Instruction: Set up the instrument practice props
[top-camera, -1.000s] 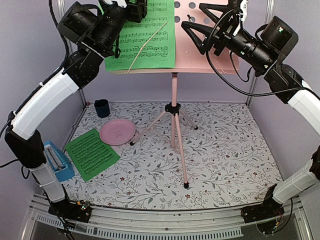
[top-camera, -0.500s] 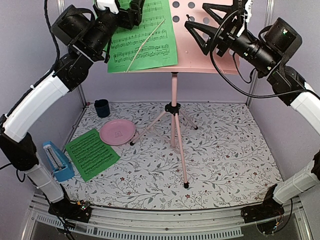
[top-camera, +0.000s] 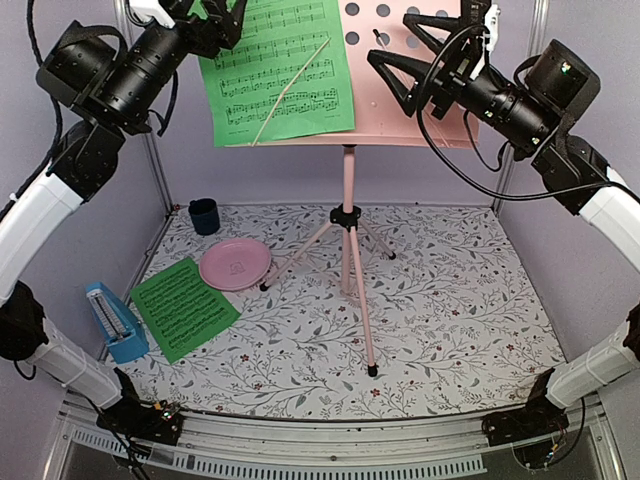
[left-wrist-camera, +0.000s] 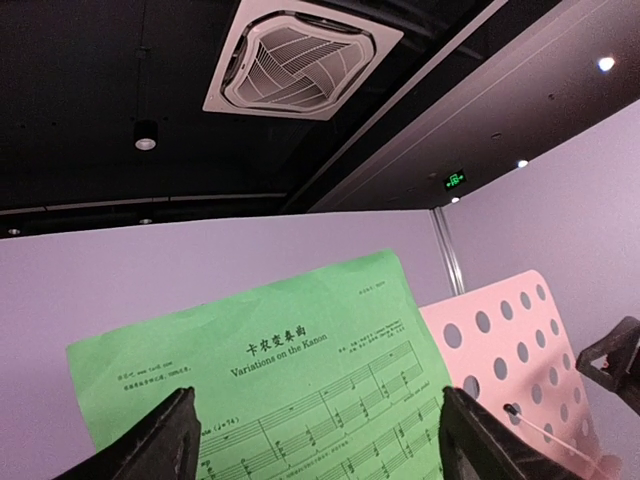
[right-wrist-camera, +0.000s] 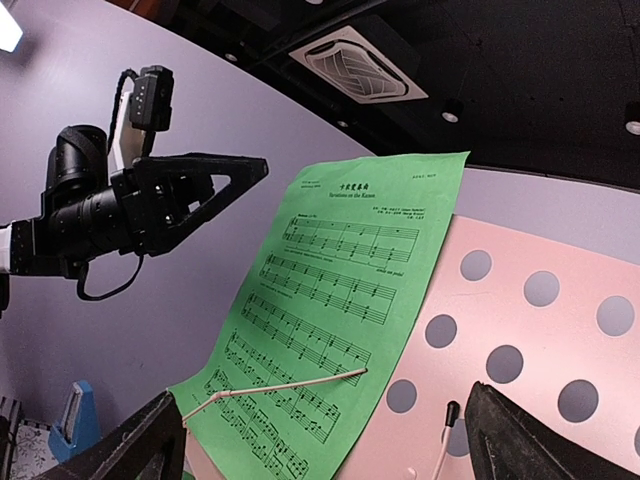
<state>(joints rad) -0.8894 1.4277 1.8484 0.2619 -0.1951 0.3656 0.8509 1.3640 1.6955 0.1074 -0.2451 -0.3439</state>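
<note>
The pink music stand (top-camera: 349, 190) stands in the middle of the table. One green sheet-music page (top-camera: 282, 70) leans on the left half of its perforated desk (top-camera: 410, 110), with a thin wire arm (top-camera: 290, 90) across it. My left gripper (top-camera: 215, 22) is open just left of the page's top corner, apart from it; its wrist view shows the page (left-wrist-camera: 300, 370) between spread fingers (left-wrist-camera: 160, 440). My right gripper (top-camera: 390, 38) hangs open before the desk's bare right half (right-wrist-camera: 520, 310), holding nothing. A second green page (top-camera: 185, 305) and the blue metronome (top-camera: 115, 322) lie on the table at left.
A round pink disc (top-camera: 235, 264) and a small dark blue cup (top-camera: 204, 215) sit near the back left. The stand's tripod legs (top-camera: 362, 320) spread across the middle of the floral mat. Purple walls and metal posts (top-camera: 510, 170) close in the back and sides.
My left arm has drawn to the left off the green page, its jaws widening. The page stays on the desk. The right arm has barely shifted.
</note>
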